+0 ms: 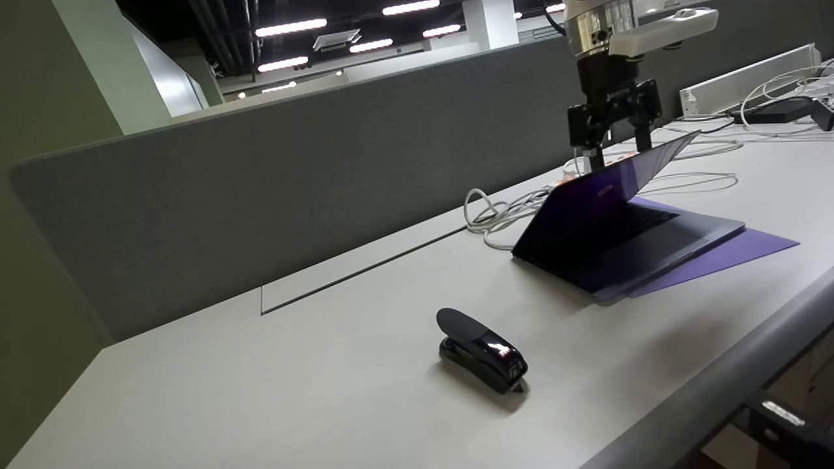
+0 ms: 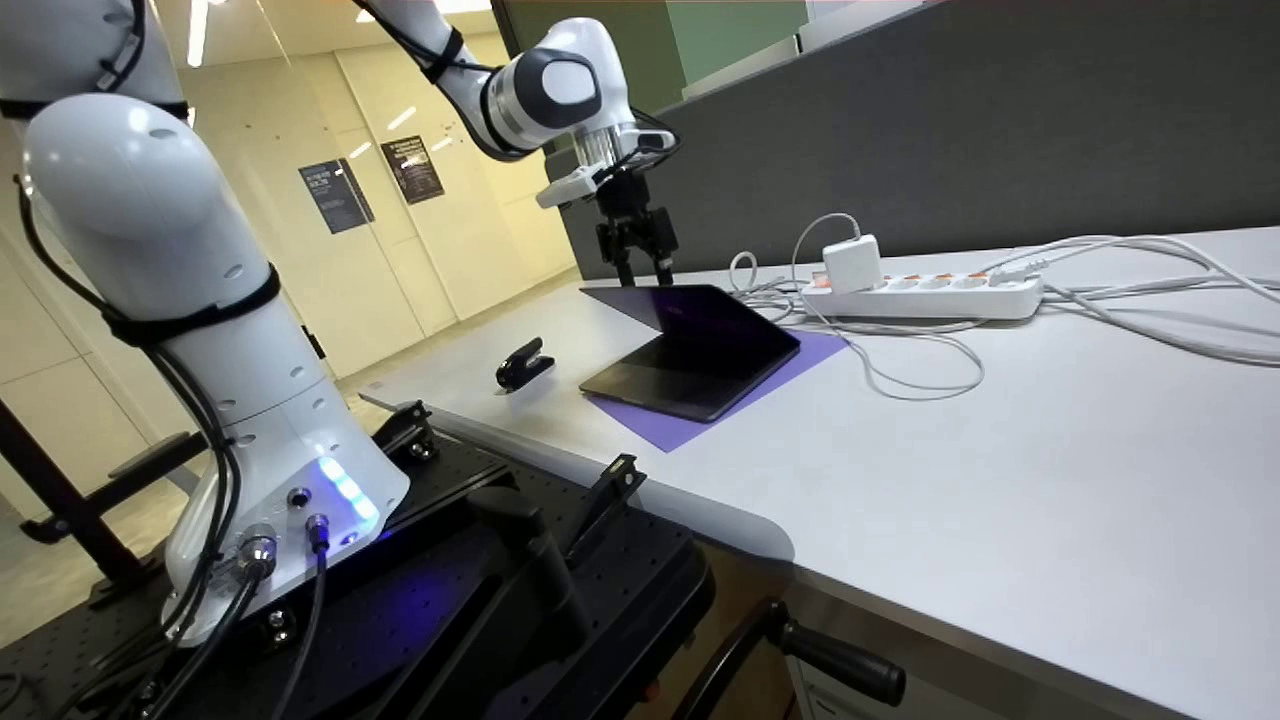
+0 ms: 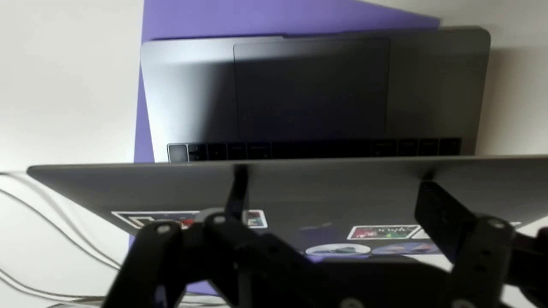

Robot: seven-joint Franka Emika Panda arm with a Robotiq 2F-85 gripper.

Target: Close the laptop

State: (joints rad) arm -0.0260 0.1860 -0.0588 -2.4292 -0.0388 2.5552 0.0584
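Observation:
The dark-grey laptop stands part open on a purple sheet, with its base point(image 1: 681, 231) flat and its lid point(image 1: 589, 195) tilted up over the keyboard. It also shows in an exterior view point(image 2: 655, 375) and in the wrist view point(image 3: 312, 94). In the wrist view the lid's outer face point(image 3: 308, 192) carries colourful stickers. My gripper point(image 1: 619, 151) points down behind the lid, on its outer side; it also shows in an exterior view point(image 2: 645, 278). In the wrist view my gripper point(image 3: 334, 177) is open, fingers wide apart with nothing between them. Its fingertips are at the lid's outer face, touching or very close.
A black stapler point(image 1: 482, 352) lies beside the laptop. The purple sheet point(image 2: 670, 432) sticks out from under it. A white power strip point(image 2: 940, 297) with a charger point(image 2: 853, 264) and loose white cables lies nearby. A grey partition point(image 1: 326, 182) borders the desk.

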